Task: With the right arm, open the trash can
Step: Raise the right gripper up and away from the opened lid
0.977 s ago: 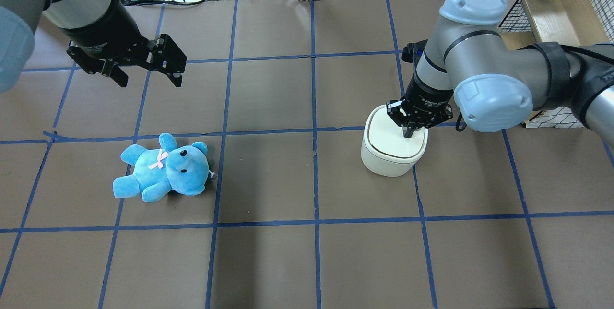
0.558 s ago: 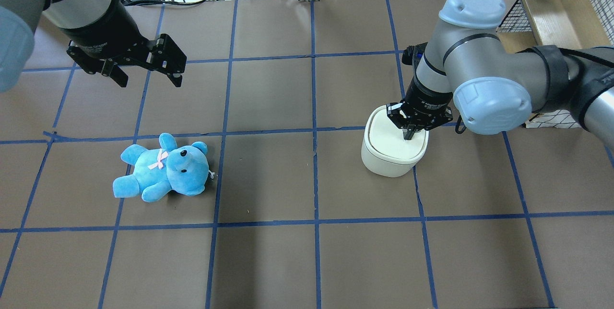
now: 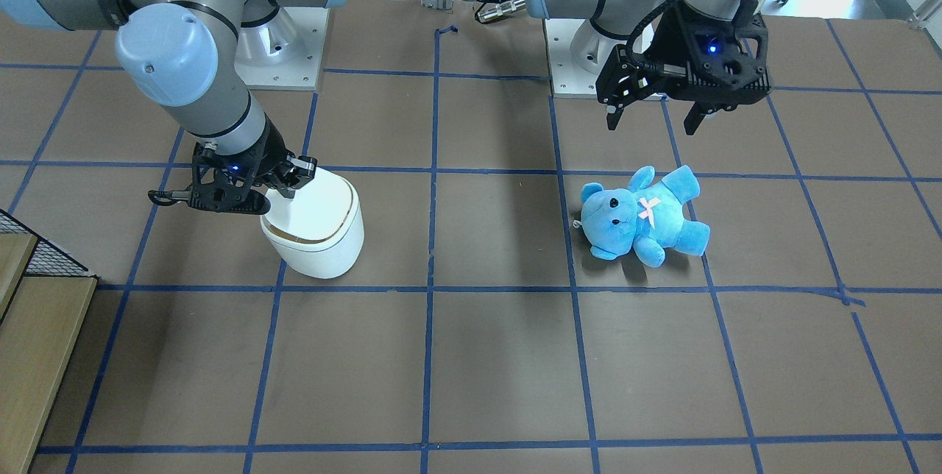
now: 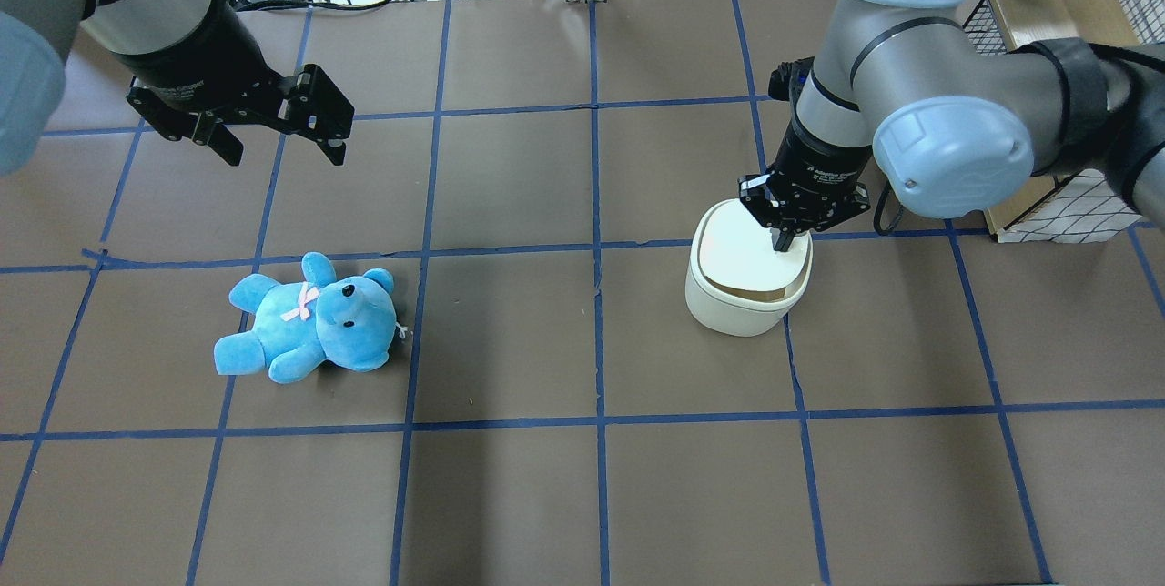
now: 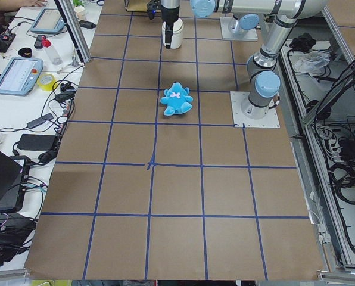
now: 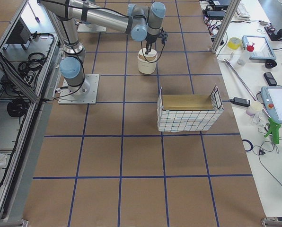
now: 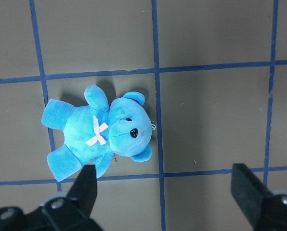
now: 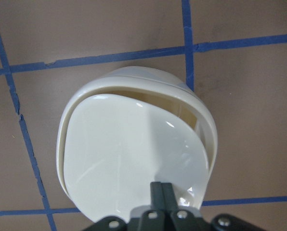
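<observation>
The white trash can (image 4: 731,307) stands right of the table's centre. Its lid (image 4: 739,245) is tilted, with a gap open along the edge facing the robot. My right gripper (image 4: 783,246) is shut, its tips pressing down on the lid's right side. In the right wrist view the closed fingers (image 8: 161,190) rest on the lid (image 8: 129,154), and the can's tan inside shows past the lid's raised edge. The can (image 3: 318,242) and right gripper (image 3: 285,189) also show in the front view. My left gripper (image 4: 284,152) hangs open and empty above the table at the far left.
A blue teddy bear (image 4: 309,318) lies on the table's left side, below the left gripper (image 7: 167,192) in its wrist view. A wire basket with a cardboard liner (image 4: 1047,22) stands at the far right, beside the right arm. Cables and tools lie past the far edge.
The lid lay flat and shut before; now the edge facing the robot has tipped up and a gap shows. The right arm rose slightly. The left arm has not moved.
</observation>
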Tool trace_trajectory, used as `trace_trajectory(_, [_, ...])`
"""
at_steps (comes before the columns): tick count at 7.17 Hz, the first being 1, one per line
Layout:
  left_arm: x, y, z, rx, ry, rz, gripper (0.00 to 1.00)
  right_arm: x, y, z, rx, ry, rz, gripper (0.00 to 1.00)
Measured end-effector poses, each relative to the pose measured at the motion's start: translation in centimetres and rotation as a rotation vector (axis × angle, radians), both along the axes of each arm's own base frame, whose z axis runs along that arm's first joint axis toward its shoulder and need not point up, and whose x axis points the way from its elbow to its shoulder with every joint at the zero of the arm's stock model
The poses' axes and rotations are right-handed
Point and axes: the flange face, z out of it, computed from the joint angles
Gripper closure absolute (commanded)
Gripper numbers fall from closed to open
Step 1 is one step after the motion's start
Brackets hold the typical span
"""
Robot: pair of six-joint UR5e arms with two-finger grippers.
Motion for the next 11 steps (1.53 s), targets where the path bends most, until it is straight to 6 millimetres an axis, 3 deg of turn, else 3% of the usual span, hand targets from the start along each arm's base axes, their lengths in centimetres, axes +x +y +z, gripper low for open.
trace_trajectory(1, [0.0, 0.0, 0.0, 0.0, 0.0, 0.0, 0.0, 0.0, -0.3, 1.5, 0.013, 0.0, -0.001, 0.96])
trace_trajectory(3, [0.0, 0.0, 0.0, 0.0, 0.0, 0.0, 0.0, -0.1, -1.1, 6.1, 0.028, 0.005, -0.001, 0.69])
trace_trajectory(5, [0.0, 0.0, 0.0, 0.0, 0.001, 0.0, 0.0, -0.2, -1.6, 10.2, 0.012, 0.01, 0.01, 0.52])
trace_trajectory(7, [0.0, 0.0, 0.0, 0.0, 0.0, 0.0, 0.0, -0.6, -1.8, 12.3, -0.024, 0.034, 0.044, 0.05])
trace_trajectory(8, [0.0, 0.0, 0.0, 0.0, 0.001, 0.0, 0.0, -0.8, -1.9, 13.1, -0.042, 0.046, 0.082, 0.0])
trace_trajectory(11, [0.0, 0.0, 0.0, 0.0, 0.0, 0.0, 0.0, -1.3, -2.0, 14.6, -0.075, 0.06, 0.142, 0.0])
